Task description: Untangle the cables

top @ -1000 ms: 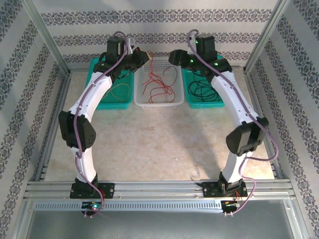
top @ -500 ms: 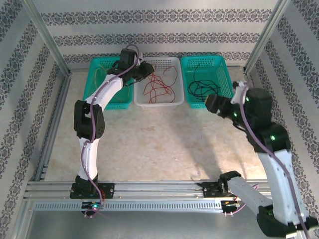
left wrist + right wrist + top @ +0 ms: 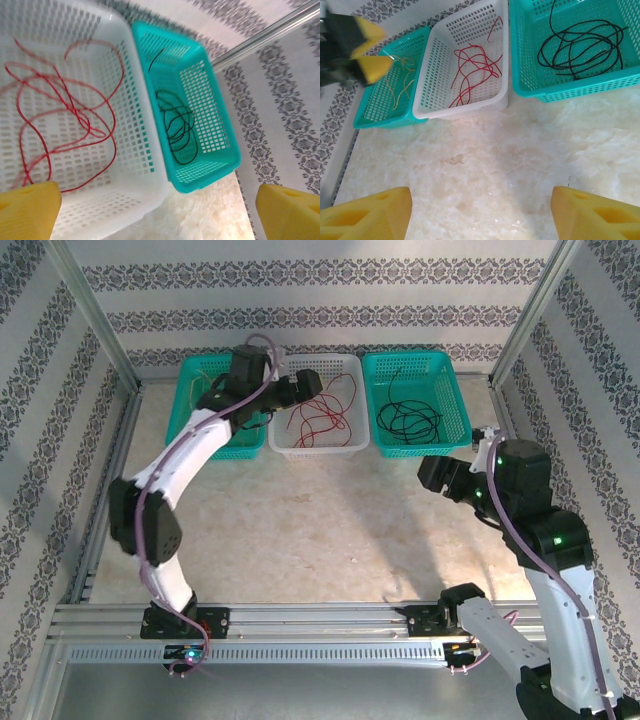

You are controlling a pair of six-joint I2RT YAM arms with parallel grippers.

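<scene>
left wrist view: left tool [image 3: 160, 212] spread wide over red cables [image 3: 75, 112] in white basket [image 3: 134, 131].

Your left arm [image 3: 190, 455] hides much of the left basket [image 3: 186, 400] from above. At your right wrist, the right basket [image 3: 580, 85] is cut off, the left pincer [image 3: 372, 49] blurred.

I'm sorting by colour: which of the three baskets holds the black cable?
The teal basket at the right end holds the black cable. The white basket in the middle has red cables, the left teal basket yellow cables.
</scene>
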